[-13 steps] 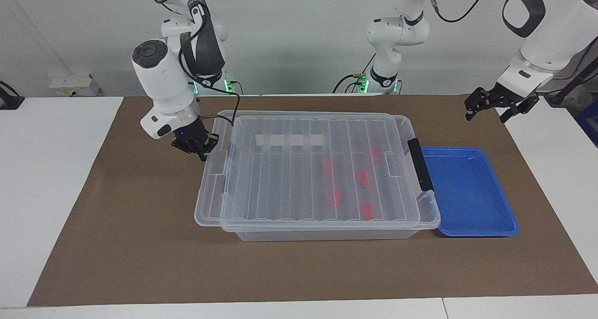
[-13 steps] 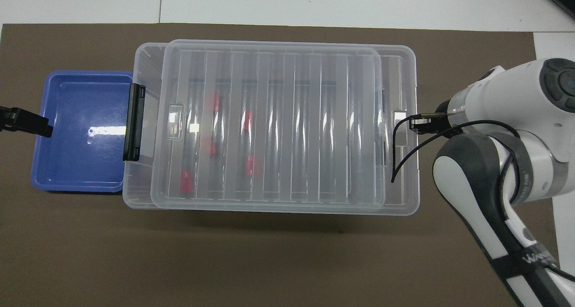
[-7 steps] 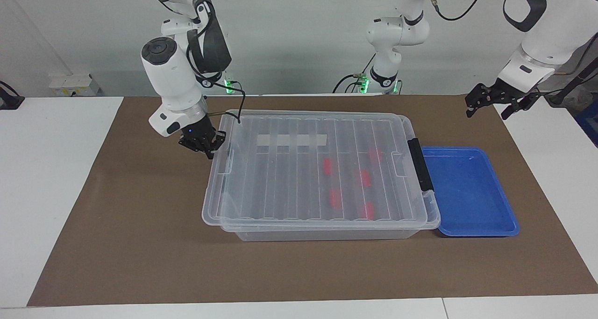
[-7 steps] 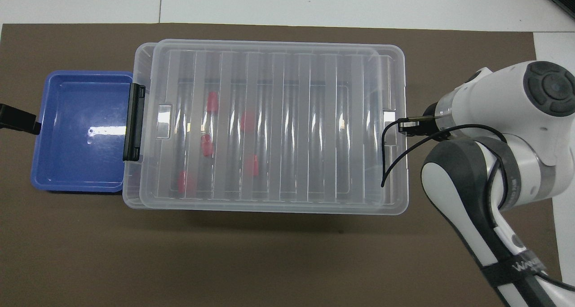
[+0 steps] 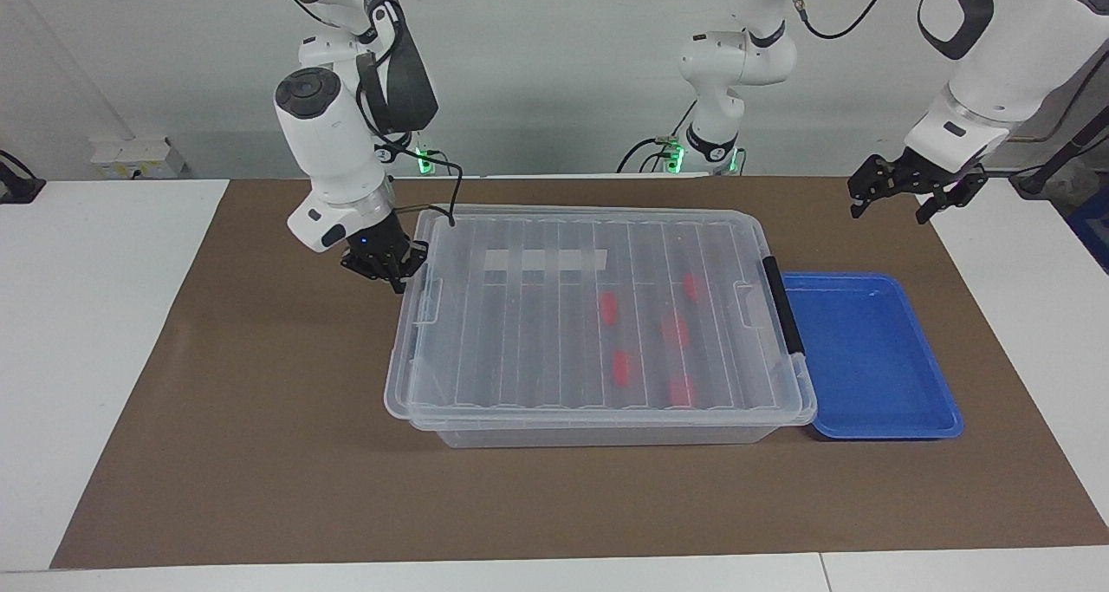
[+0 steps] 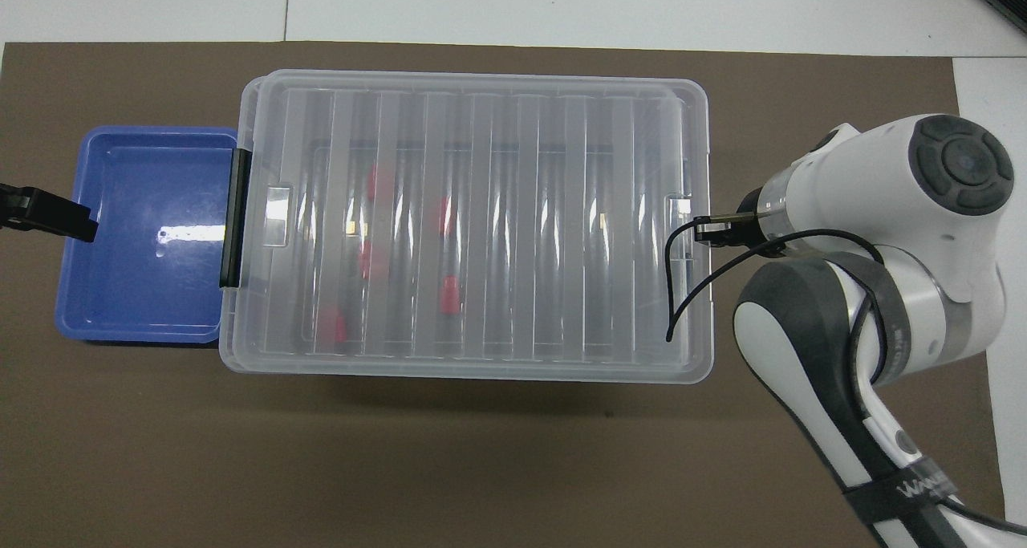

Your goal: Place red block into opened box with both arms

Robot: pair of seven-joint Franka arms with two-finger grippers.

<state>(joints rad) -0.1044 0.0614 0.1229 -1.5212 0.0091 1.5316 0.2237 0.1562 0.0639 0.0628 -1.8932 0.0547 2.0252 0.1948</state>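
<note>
- My right pincer [image 5: 387,267], fingers pressed together, sits at the lid's [image 5: 598,315] end toward the right arm; looks like I'm pushing the lid shut along the box [image 5: 606,434].
- Do it well: push low and straight along the box's length, stay on the lid's end edge, ease off once it seats by the black clip [image 5: 778,304].
- My left pincer [image 5: 897,195], spread and empty, waits over the counter [image 5: 260,488] near the blue tray [image 5: 944,426].
- Red blocks [image 5: 609,309] lie inside the box under the lid, at the tray end, long axes roughly crosswise to the box.
- Box's long axis runs from one arm's end to the other's.

five red blocks [image 5: 609,309], one box [image 5: 598,423], one tray [image 5: 866,349]
</note>
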